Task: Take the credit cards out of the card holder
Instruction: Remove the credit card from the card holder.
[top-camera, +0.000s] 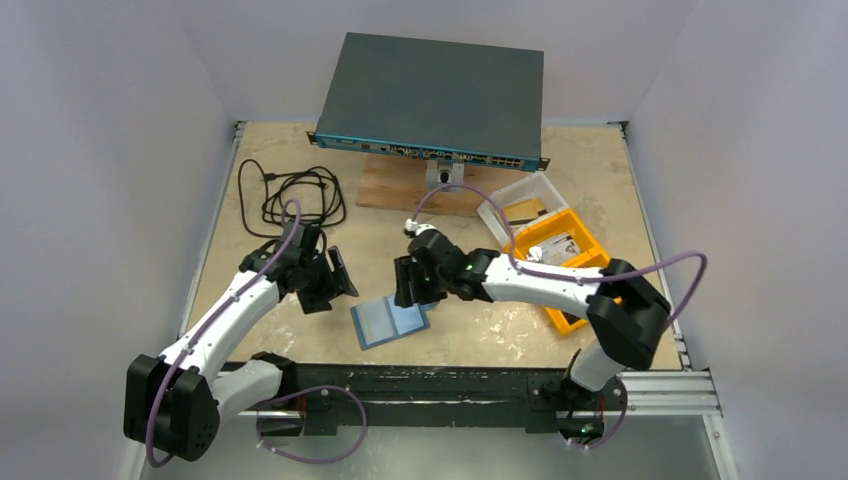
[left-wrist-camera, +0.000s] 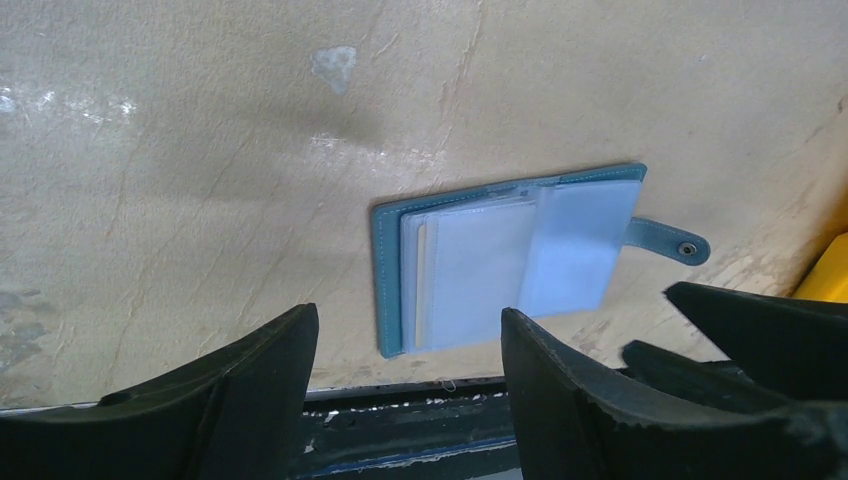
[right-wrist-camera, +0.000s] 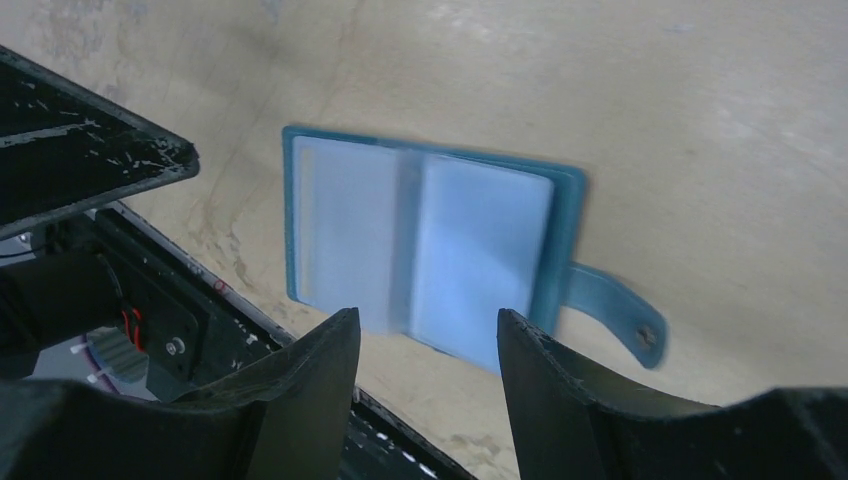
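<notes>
Lying open and flat at the lower centre of the top view, the card holder (top-camera: 390, 322) turns its clear pockets upward. The credit cards (left-wrist-camera: 470, 268) appear to sit inside those pockets, with a pale edge showing in the left wrist view. None lies loose beside it on the table (top-camera: 600, 170). The left gripper (top-camera: 335, 278) and the right gripper (top-camera: 410, 285) hover at either side of its upper edge, jaws apart and empty. Judged so, the opening is done, and pulling out every card remains.
</notes>
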